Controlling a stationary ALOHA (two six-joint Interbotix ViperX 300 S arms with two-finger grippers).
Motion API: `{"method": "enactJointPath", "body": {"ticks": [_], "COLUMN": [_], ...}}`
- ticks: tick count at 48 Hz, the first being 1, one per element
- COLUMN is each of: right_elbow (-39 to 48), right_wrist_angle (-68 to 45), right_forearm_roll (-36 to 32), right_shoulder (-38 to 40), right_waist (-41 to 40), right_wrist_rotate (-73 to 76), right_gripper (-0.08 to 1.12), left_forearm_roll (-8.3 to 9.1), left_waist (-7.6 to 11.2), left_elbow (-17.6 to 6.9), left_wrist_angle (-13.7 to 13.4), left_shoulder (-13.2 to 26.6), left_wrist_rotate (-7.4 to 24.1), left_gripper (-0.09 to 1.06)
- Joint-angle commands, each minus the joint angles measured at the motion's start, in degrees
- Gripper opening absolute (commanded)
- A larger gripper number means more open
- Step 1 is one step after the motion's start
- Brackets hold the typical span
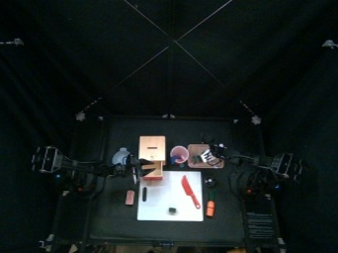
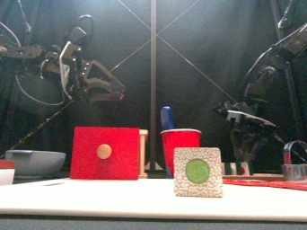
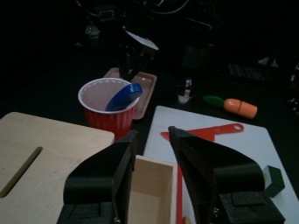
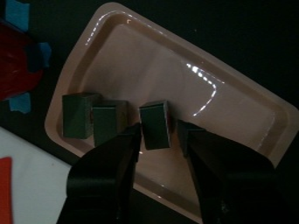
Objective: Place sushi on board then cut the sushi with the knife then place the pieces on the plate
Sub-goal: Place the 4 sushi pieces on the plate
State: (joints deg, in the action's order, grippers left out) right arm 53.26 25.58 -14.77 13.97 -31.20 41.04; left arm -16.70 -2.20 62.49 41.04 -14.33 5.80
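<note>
On the pink tray (image 4: 222,96) stand several dark sushi pieces (image 4: 91,115) in a row. My right gripper (image 4: 163,138) hangs low over the tray (image 1: 201,156), jaws apart on either side of a single piece. One more sushi piece (image 2: 198,172), green-faced, stands upright on the white board (image 1: 175,205), beside the red knife (image 1: 192,188). My left gripper (image 3: 156,149) is open and holds nothing, above the wooden box's (image 3: 47,157) edge near the board (image 3: 233,166). The red cup (image 3: 107,103) holds the blue knife (image 3: 126,94).
A blue-grey bowl (image 1: 122,156) sits left of the wooden box (image 1: 152,158). An orange toy food (image 1: 211,208) lies right of the board and a pinkish toy (image 1: 129,198) left of it. The red cup (image 2: 180,148) stands between box and tray.
</note>
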Motion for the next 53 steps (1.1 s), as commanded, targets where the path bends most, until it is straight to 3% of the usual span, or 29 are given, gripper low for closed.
{"method": "enactJointPath", "body": {"ticks": [1, 9, 17, 23, 27, 34, 38, 53], "right_elbow": [-0.7, -1.0, -1.0, -0.9, -1.5, -7.0, -12.1, -30.8], "right_wrist_angle": [-0.4, 0.8, 5.5, 7.1, 6.8, 6.9, 7.0, 7.5], "right_forearm_roll": [0.4, 0.9, 1.7, 3.0, 1.4, 1.9, 2.3, 0.5], "right_shoulder": [0.3, 1.0, 7.0, 12.1, 12.5, 5.5, -0.2, -18.4], "right_waist": [0.5, 0.6, 2.4, 12.1, 24.6, 40.0, 44.1, 49.7], "right_wrist_rotate": [0.4, 0.4, 0.2, -0.4, -2.4, -2.4, -3.1, -8.1], "right_gripper": [0.81, 0.82, 0.81, 0.82, 0.82, 0.81, 0.82, 0.82], "left_forearm_roll": [0.09, 0.09, 0.09, 0.09, 0.09, 0.00, 0.00, 0.00], "left_waist": [-0.18, -0.09, 0.00, 0.00, -0.09, -0.53, -1.05, -1.49], "left_elbow": [-0.8, -0.7, -0.8, -0.9, -1.2, -1.8, -2.1, -2.5], "left_wrist_angle": [0.5, 0.5, 0.6, 0.6, 0.5, 0.6, 0.5, 0.6], "left_shoulder": [-0.2, -0.2, -0.2, -0.2, -0.2, -0.2, -0.2, 0.0], "left_wrist_rotate": [0.1, 0.1, 0.1, 0.1, 0.1, 0.1, 0.1, -0.1], "left_gripper": [0.76, 0.76, 0.76, 0.76, 0.76, 0.76, 0.76, 0.76]}}
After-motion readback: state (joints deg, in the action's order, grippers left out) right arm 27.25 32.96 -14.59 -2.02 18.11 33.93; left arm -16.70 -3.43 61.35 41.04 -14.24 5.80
